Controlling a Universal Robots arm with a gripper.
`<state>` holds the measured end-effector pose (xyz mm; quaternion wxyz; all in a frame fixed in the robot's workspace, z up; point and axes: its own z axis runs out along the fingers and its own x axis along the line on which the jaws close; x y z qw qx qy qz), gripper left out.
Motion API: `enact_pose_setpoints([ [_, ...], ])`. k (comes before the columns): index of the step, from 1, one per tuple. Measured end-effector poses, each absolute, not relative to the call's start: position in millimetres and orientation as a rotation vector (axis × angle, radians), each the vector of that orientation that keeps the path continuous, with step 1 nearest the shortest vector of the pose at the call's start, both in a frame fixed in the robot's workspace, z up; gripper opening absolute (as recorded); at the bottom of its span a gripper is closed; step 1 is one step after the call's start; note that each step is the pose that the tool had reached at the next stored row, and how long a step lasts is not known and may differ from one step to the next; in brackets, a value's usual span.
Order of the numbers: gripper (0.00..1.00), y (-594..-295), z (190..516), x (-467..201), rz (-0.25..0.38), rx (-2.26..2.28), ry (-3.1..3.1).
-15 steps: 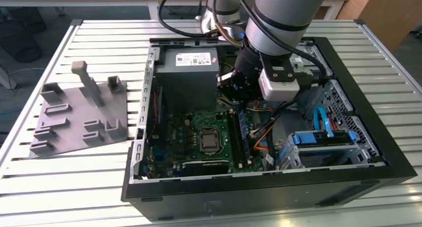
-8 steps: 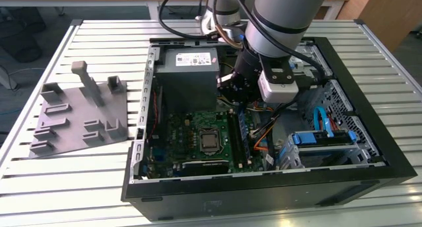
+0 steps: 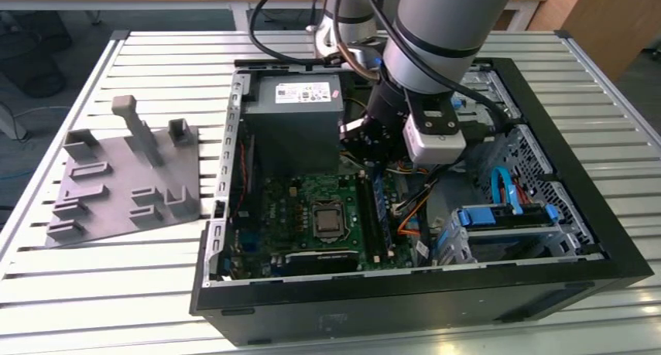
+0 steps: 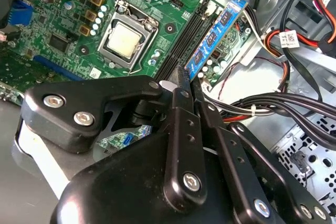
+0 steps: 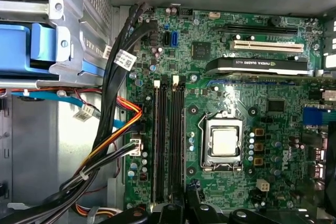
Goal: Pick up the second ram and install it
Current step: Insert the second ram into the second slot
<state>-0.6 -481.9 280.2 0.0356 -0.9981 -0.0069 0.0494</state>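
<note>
Second ram (image 4: 215, 38) is sitting inside the biggest object on the slatted metal table (image 3: 104, 308): the open black computer case (image 3: 413, 302), which is lying with its open side up. The grey robot arm (image 3: 444, 30) is reaching down into the case from above. On the exterior view's left, a grey moulded fixture (image 3: 124, 185) is lying on the table just beside the case.

Within the case, the green motherboard (image 5: 273, 90) is covering much of the floor. The grey power supply (image 3: 294, 115) is sitting at one end of it, and a metal drive cage (image 5: 68, 30) with blue parts is standing along one side. A bundle of black cables (image 5: 113, 93) is running between the cage and the board. The square processor socket (image 5: 226, 142) is sitting near the board's middle, and the long black memory slots (image 5: 176, 140) are running alongside it.

The ram, a blue stick with dark chips, is standing on edge in line with those slots, on the side of them away from the socket. The gripper (image 4: 189, 74) is poised at one end of the stick, at the slots' end nearer the power supply, with its black fingers drawn together at the tips. Whether they are pinching the stick or only meeting it, I cannot tell.
</note>
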Motion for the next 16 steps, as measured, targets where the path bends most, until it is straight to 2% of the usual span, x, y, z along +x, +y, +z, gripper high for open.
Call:
enact_pose_setpoints([
  [16,0.14,-481.9,268.3,-0.6,0.152,-3.067,-0.021],
])
